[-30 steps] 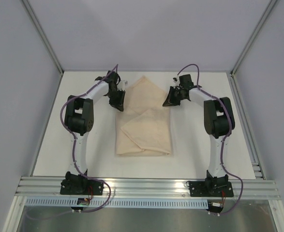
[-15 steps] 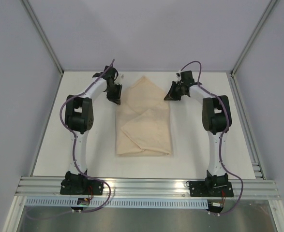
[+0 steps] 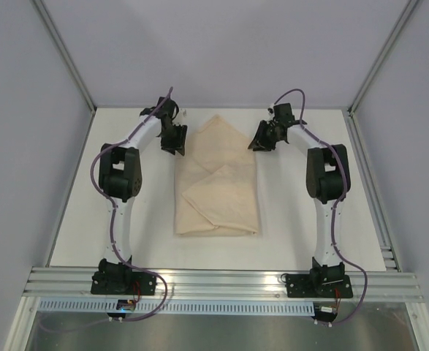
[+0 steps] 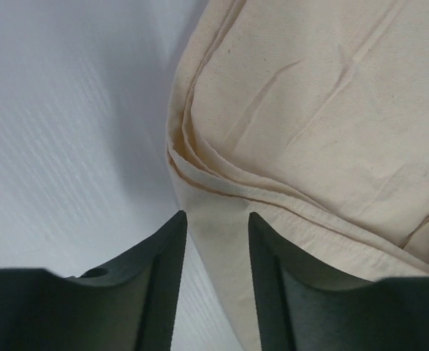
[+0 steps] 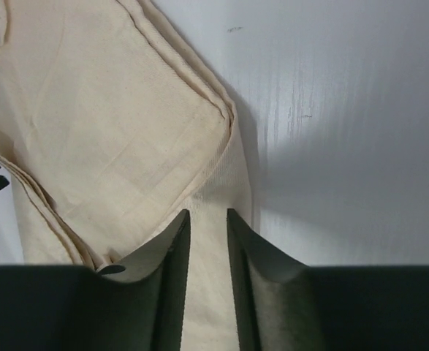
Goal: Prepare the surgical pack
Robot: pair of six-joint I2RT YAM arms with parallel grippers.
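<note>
The surgical pack shows only as a tan wrap sheet (image 3: 218, 183), folded into a long bundle with a pointed far end, lying mid-table. Tray and instruments are hidden. My left gripper (image 3: 175, 140) sits at the bundle's far left edge. In the left wrist view its jaws (image 4: 215, 219) stand apart over the layered cloth edge (image 4: 309, 110), gripping nothing. My right gripper (image 3: 260, 139) sits at the far right edge. Its jaws (image 5: 207, 216) are also parted, with a flat strip of the wrap (image 5: 112, 131) showing in the gap.
The white table (image 3: 302, 212) surrounds the bundle. Grey walls and slanted frame posts close in the back and sides. An aluminium rail (image 3: 221, 281) with both arm bases runs along the near edge.
Both grippers have drifted slightly toward the far side of the table and their jaws have parted. The folded wrap lies as it did before.
</note>
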